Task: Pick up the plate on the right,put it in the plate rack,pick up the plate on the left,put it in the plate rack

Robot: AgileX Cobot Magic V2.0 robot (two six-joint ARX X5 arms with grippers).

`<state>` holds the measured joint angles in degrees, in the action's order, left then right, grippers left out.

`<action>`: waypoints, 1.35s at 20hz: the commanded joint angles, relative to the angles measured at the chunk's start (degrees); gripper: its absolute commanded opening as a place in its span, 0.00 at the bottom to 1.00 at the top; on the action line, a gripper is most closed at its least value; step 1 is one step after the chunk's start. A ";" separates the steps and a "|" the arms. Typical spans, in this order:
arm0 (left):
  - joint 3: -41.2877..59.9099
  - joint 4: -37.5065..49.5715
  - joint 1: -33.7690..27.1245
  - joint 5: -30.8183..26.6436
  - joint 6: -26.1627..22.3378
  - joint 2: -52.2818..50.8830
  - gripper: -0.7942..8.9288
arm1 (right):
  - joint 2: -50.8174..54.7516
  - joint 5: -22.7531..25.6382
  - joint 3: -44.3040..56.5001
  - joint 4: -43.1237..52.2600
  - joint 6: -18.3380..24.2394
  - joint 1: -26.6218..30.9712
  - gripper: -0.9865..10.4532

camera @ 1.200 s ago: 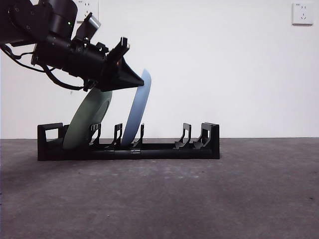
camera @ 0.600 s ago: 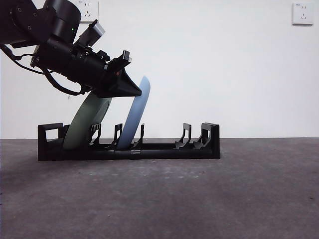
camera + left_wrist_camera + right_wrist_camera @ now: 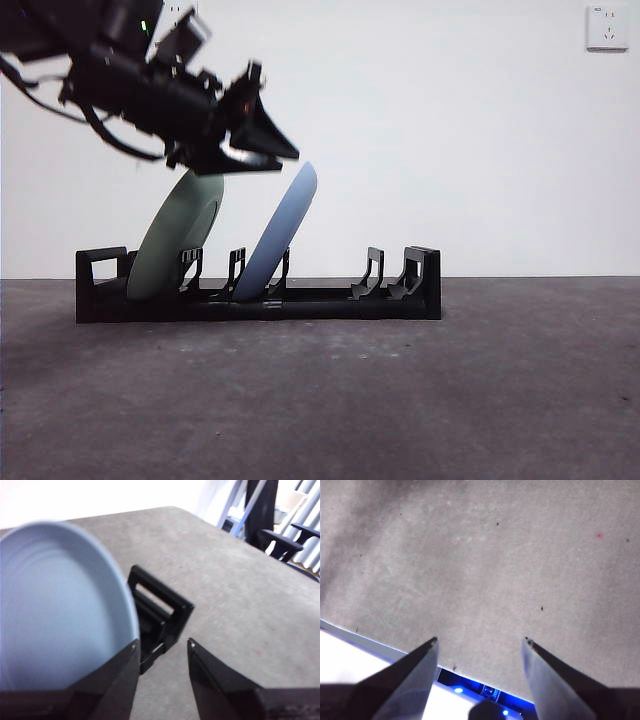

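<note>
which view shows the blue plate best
The front view: the blue plate is sharp and edge-on, leaning in the rack. The left wrist view shows its face near and blurred, partly cut off. The right wrist view shows none of it.

A pale blue plate (image 3: pixel 283 226) and a grey-green plate (image 3: pixel 178 238) in the black plate rack (image 3: pixel 300 298).

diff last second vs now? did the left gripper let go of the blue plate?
Yes. The left gripper has moved slightly aside with its jaws open and empty; it no longer touches the blue plate. Freed, the plate has tipped further toward the empty end of the plate rack, its foot still in the slot. The green plate and rack have not moved. The right gripper waits open over bare table.
</note>
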<state>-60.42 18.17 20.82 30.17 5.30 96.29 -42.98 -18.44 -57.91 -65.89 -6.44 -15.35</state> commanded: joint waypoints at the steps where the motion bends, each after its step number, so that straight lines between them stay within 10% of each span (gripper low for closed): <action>1: 0.22 -3.32 0.24 0.33 0.48 -4.13 0.25 | 0.13 -0.04 0.59 1.55 0.87 0.00 0.33; 17: 0.22 -58.64 0.28 1.73 -0.90 -45.68 0.24 | 0.02 -13.07 0.59 6.34 8.39 0.00 0.33; 27: 0.22 -68.08 0.28 1.53 -1.09 -53.66 0.24 | 0.04 -15.65 0.59 6.34 9.70 0.00 0.33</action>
<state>-60.42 -49.91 20.97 31.68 4.97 42.61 -43.00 -33.91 -57.89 -59.90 2.63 -15.35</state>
